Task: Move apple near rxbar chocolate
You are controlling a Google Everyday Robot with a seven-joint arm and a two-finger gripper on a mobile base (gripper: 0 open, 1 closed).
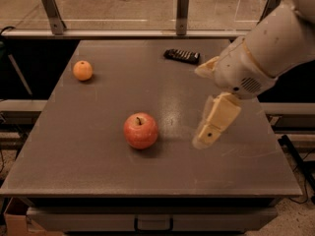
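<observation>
The apple (pixel 141 130), red-pink with a short stem, sits on the grey table (pixel 98 171) a little left of centre near the front. The rxbar chocolate (pixel 182 56), a dark flat bar, lies near the table's far edge, right of centre. My gripper (pixel 199 107) hangs over the table to the right of the apple, about an apple's width from it and apart from it. It is open and empty, with one cream finger (pixel 216 122) pointing down-left toward the table.
A small orange fruit (pixel 82 70) sits at the far left of the table. A glass barrier on metal posts (pixel 182 11) runs along the far edge. My white arm (pixel 280 43) reaches in from the upper right.
</observation>
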